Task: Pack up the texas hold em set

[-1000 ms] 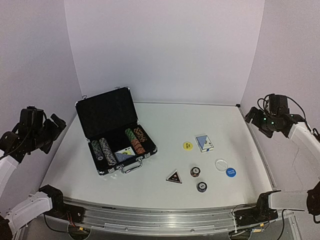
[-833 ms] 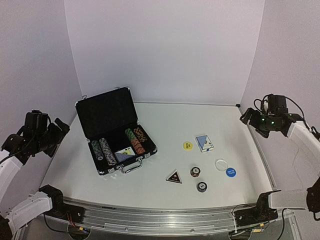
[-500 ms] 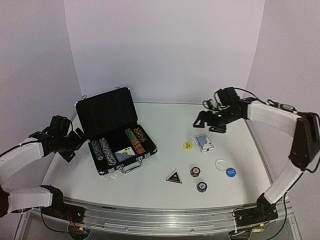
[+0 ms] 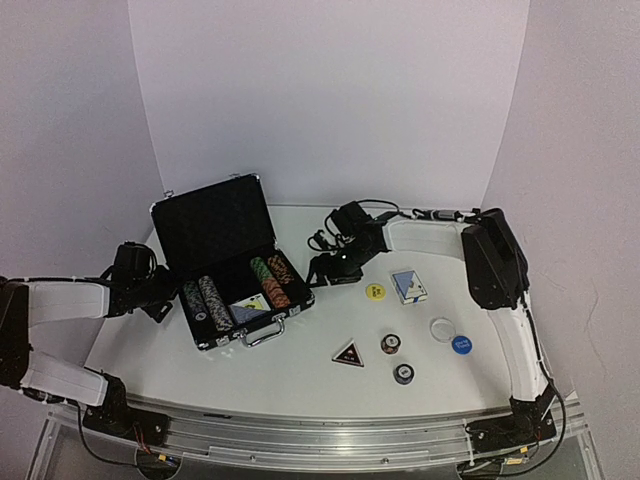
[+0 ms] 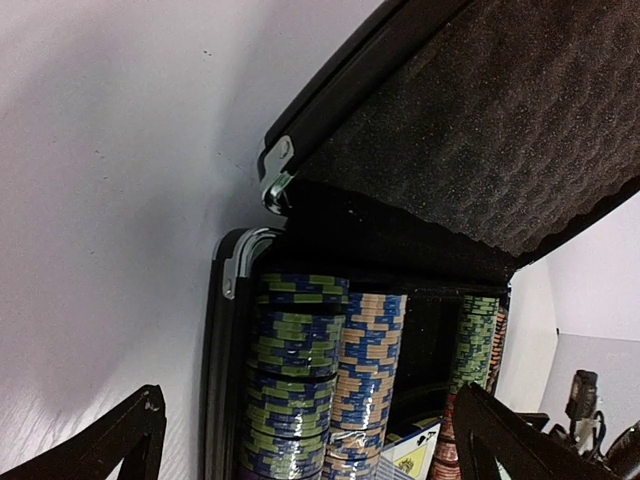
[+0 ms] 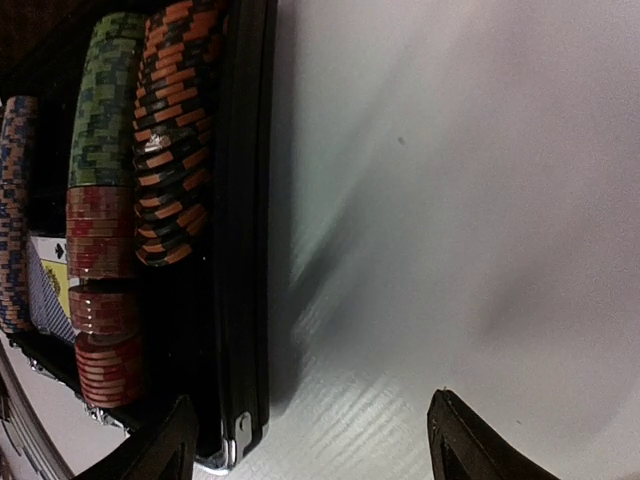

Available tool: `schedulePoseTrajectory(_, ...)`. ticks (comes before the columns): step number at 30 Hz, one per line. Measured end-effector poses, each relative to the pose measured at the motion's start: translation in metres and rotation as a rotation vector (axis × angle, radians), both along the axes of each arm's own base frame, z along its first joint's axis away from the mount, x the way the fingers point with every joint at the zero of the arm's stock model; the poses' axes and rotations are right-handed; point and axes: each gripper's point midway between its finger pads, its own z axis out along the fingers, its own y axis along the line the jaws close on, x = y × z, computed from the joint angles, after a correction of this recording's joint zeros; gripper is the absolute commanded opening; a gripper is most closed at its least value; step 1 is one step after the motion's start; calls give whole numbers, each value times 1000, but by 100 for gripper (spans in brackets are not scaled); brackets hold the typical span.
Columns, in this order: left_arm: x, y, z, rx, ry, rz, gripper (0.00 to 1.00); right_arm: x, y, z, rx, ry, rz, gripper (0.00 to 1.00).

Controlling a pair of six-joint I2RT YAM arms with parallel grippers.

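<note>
I see bare bench in front of the briefcase (its raised lid walls off the back side).

We log the briefcase on the left half of the table, with its lid standing behind the tray. Inside it, the left chip rows and right chip rows flank the cased deck at the front.

To the right of the case, the lone disc lies just left of the loose deck. Nearer us, the marker lies left of the rear chip stack, and the front chip stack stands before that. Farthest right, the rear disc has the front disc just beside it.
</note>
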Motion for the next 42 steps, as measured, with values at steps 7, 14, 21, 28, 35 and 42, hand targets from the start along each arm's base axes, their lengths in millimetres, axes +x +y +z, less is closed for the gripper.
schedulePoseTrajectory(7, 10, -10, -10, -32, -11, -34, 100, -8, 35, -13, 2, -17, 66, 59)
schedulePoseTrajectory(14, 16, -19, -26, -64, 8, -70, 100, -5, 41, -26, -29, -39, 49, 18)
schedulePoseTrajectory(21, 28, -28, -31, -92, -7, -108, 100, -8, 32, -28, -40, -65, -17, 8)
schedulePoseTrajectory(28, 54, -72, -29, -96, -46, -220, 100, -32, -12, -29, -91, -39, -180, 7)
schedulePoseTrajectory(35, 62, -126, -27, -146, -82, -360, 100, -67, -62, -30, -146, 7, -323, 13)
schedulePoseTrajectory(42, 61, -141, -26, -170, -95, -405, 100, -81, -72, -31, -171, 3, -373, 33)
